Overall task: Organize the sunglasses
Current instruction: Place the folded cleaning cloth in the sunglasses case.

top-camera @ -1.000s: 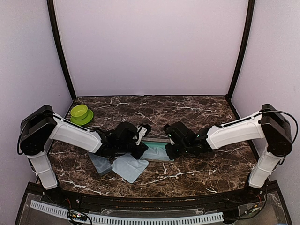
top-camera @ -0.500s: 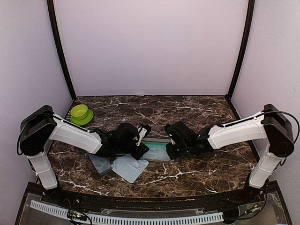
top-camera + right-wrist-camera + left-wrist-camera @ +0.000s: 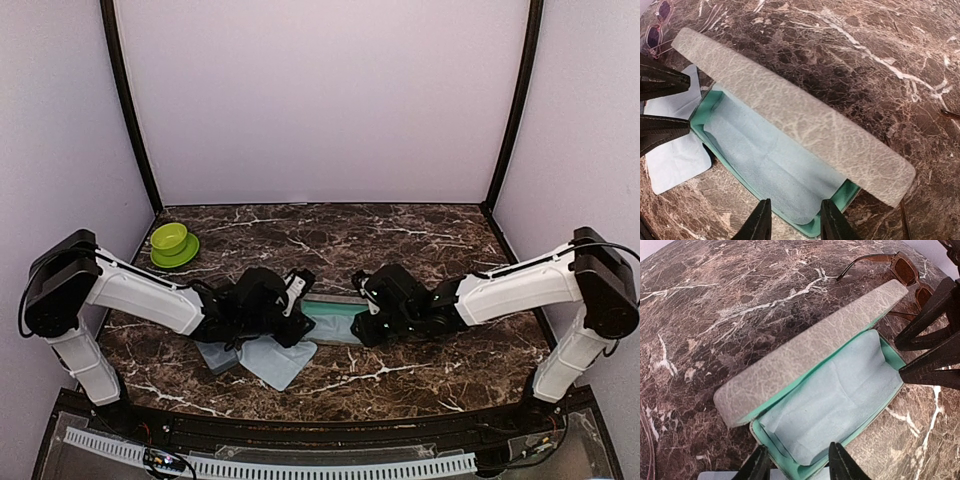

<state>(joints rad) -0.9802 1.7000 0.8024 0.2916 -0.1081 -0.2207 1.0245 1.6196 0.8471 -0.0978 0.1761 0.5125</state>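
So, both arms meet in the middle of the marble table (image 3: 420,235), one at each end of an open grey case (image 3: 805,355). The lid stands tilted up on the far side, and inside there's teal lining with what looks like a pale blue cloth lying over it. No glasses in there.

The left gripper (image 3: 797,467) has its fingers apart, hanging over the near corner of the case at its end, and it's not clamped on anything. Same deal with the right gripper (image 3: 795,224): fingers spread and nothing pinched, with the near rim of the case below the gap.

The brown sunglasses (image 3: 905,270) sit on the table just behind the lid at the right arm's end, arms unfolded, outside the case. A second pair of sunglasses (image 3: 655,32) with purplish lenses lies on the table at the other end, past the left gripper's fingers; only part of it shows at the edge of the right wrist view.

A loose blue-grey cloth (image 3: 275,362) lies flat on the table near the front edge, below the left gripper. Just beside it is another grey case (image 3: 213,355), partly under the left arm. A green bowl (image 3: 172,240) sits well apart in the back left corner.
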